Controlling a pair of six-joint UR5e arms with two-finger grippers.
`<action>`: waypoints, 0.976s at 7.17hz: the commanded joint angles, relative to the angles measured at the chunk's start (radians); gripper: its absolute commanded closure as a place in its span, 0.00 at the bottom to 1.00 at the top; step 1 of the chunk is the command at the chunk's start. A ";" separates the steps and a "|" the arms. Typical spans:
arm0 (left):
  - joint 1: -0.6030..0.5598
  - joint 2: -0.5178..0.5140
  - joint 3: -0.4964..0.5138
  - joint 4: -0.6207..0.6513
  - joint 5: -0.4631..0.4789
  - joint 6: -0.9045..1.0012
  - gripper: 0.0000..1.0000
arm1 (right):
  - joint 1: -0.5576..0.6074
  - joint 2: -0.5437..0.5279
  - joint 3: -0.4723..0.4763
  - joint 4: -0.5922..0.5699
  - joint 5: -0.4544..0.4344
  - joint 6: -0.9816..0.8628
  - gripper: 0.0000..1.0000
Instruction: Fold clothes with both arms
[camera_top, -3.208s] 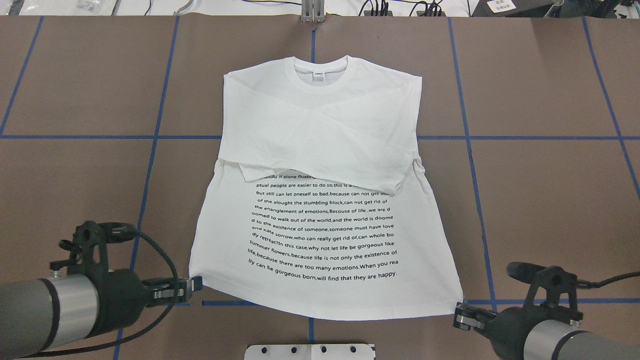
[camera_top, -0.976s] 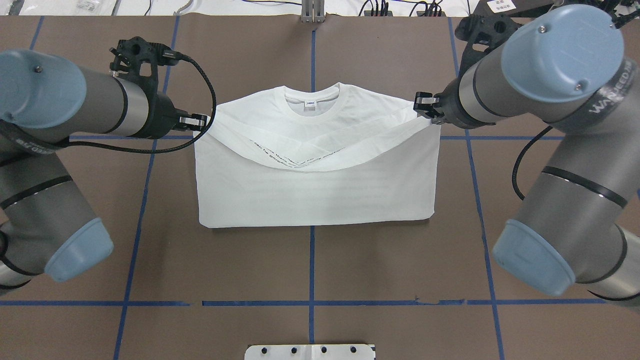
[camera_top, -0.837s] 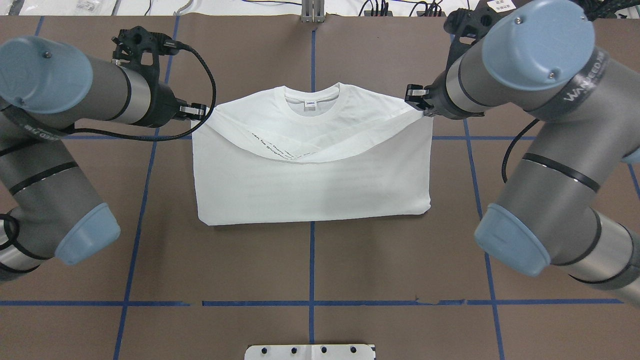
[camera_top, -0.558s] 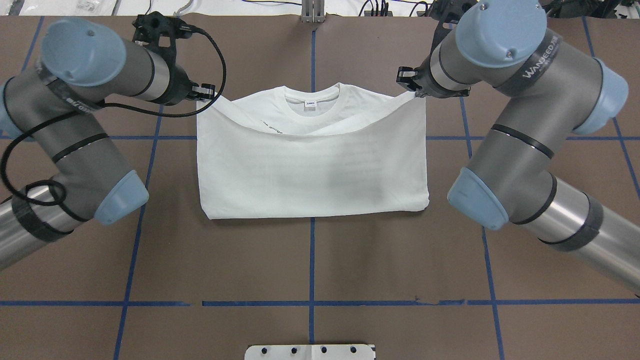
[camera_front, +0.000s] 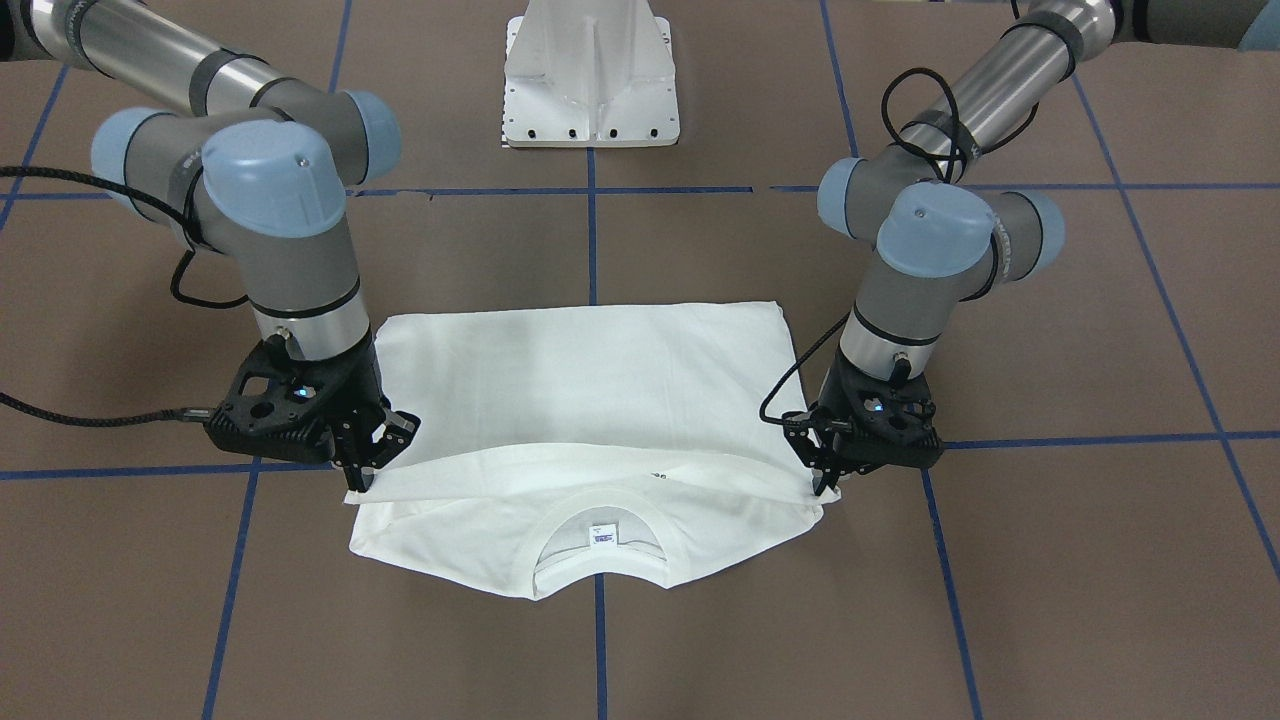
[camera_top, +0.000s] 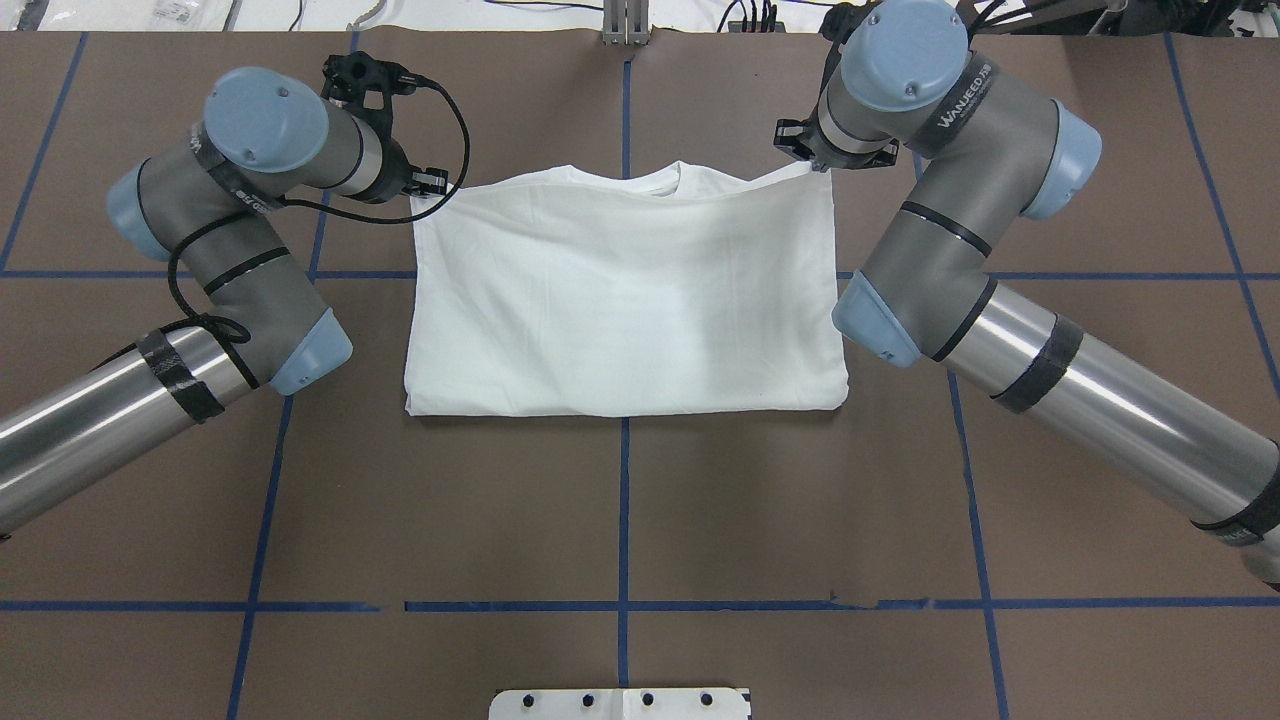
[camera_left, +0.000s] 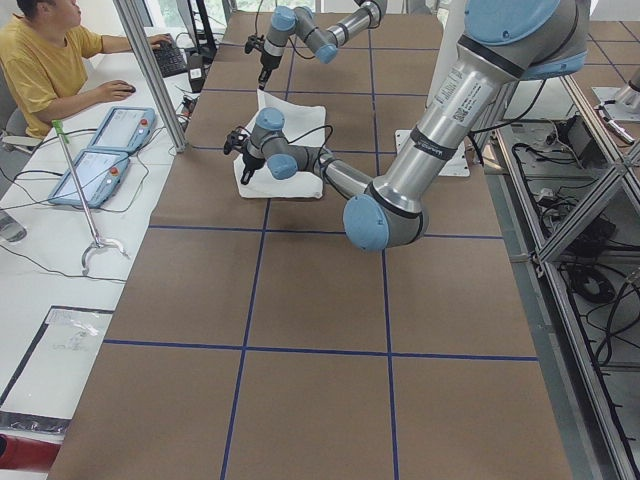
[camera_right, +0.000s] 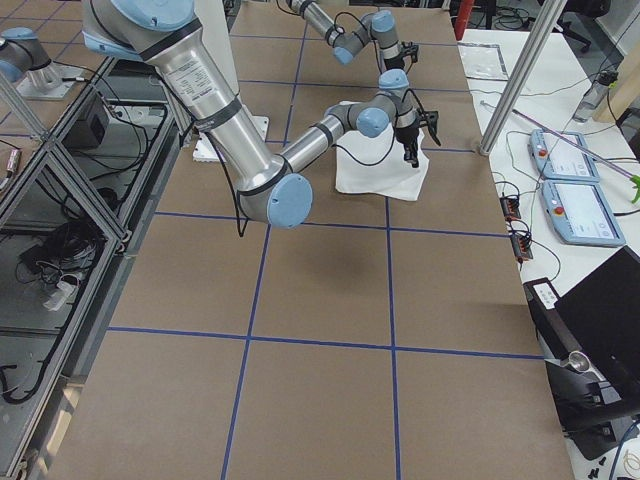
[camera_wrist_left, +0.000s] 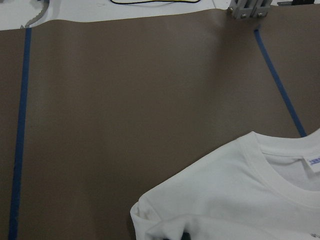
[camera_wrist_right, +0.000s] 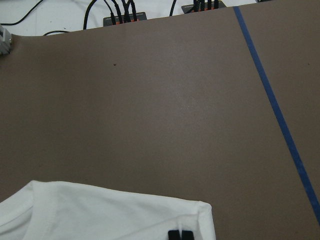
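The white T-shirt (camera_top: 620, 290) lies folded in half on the brown table, plain reverse up, with the hem brought over to the shoulders. In the front-facing view its ribbed collar (camera_front: 600, 525) and neck label (camera_front: 601, 537) show beyond the raised hem edge. My left gripper (camera_top: 436, 186) is shut on the hem corner at the shirt's right shoulder; it also shows in the front-facing view (camera_front: 824, 478). My right gripper (camera_top: 805, 160) is shut on the other hem corner (camera_front: 362, 472). The right wrist view shows its shut fingertips (camera_wrist_right: 180, 235) on white cloth. The black print is hidden inside the fold.
The white pedestal base (camera_top: 620, 703) stands at the near table edge. A metal post (camera_top: 625, 25) and cables sit at the far edge. Blue tape lines (camera_top: 622, 520) grid the table. A seated person (camera_left: 45, 60) and two tablets (camera_left: 95, 155) are beside the table.
Both grippers carried the hem corners from the near edge across the shirt to the shoulders. The fold now covers the printed text.
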 joint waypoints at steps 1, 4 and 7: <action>0.013 -0.002 0.023 -0.013 0.006 0.012 1.00 | -0.002 -0.005 -0.049 0.048 -0.002 -0.014 1.00; 0.012 0.020 -0.049 -0.018 -0.001 0.064 0.00 | -0.002 -0.010 -0.037 0.051 0.001 -0.020 0.01; 0.055 0.179 -0.265 -0.022 -0.052 0.032 0.00 | -0.003 -0.017 -0.026 0.054 0.000 -0.022 0.01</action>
